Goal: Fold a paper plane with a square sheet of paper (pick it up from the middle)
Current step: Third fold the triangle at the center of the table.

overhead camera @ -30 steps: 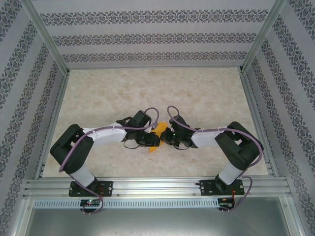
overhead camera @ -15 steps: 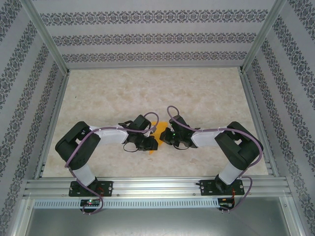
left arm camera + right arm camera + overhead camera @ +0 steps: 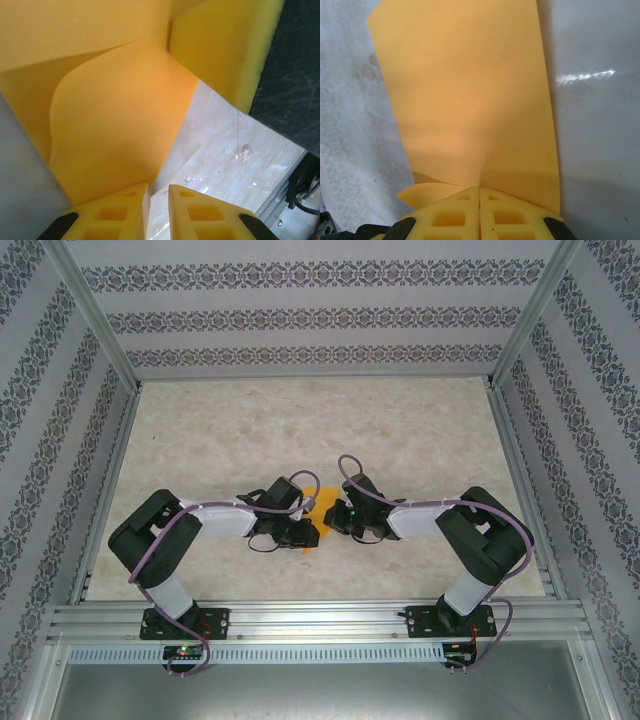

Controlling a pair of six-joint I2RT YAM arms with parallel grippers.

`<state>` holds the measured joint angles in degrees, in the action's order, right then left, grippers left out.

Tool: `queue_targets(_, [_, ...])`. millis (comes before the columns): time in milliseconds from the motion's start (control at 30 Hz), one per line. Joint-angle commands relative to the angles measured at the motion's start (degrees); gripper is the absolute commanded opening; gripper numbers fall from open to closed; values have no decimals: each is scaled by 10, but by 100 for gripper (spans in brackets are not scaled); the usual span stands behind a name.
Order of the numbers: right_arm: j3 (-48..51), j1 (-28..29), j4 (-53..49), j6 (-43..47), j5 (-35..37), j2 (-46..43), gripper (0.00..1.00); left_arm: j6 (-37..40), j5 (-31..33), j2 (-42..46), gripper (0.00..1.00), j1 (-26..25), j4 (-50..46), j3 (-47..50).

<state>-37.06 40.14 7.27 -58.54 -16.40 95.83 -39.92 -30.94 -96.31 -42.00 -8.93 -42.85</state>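
Observation:
The orange-yellow square sheet of paper (image 3: 311,500) hangs between the two grippers near the table's front middle, bent into curved layers (image 3: 115,125). My right gripper (image 3: 480,189) is shut on the sheet's near edge, and the paper (image 3: 470,95) spreads away from its fingertips over the table. My left gripper (image 3: 159,187) stands slightly open; table shows through the gap, and the sheet lies against the outer side of its left finger (image 3: 120,210). In the top view the left gripper (image 3: 300,530) and the right gripper (image 3: 335,516) almost meet. The paper plane is not folded yet.
The marble-patterned table (image 3: 300,430) stretches away behind the grippers. An aluminium frame rail (image 3: 320,620) runs along the near edge, and patterned walls close the sides and back. The right gripper's yellow finger (image 3: 225,45) looms close in the left wrist view.
The left arm has drawn back a little towards its base, and its wrist has shifted slightly down. More of the orange paper shows between the grippers. The right arm has barely moved.

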Motion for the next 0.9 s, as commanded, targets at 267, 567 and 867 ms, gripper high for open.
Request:
queue_targets(267, [4, 4, -75, 15, 43, 37, 8, 24, -23, 19, 21, 4, -104, 54])
queue_targets(567, [2, 4, -79, 15, 45, 38, 8, 35, -23, 39, 23, 4, -151, 66])
queue_targets(867, [-4, 4, -85, 15, 45, 39, 8, 26, -10, 119, 23, 4, -194, 50])
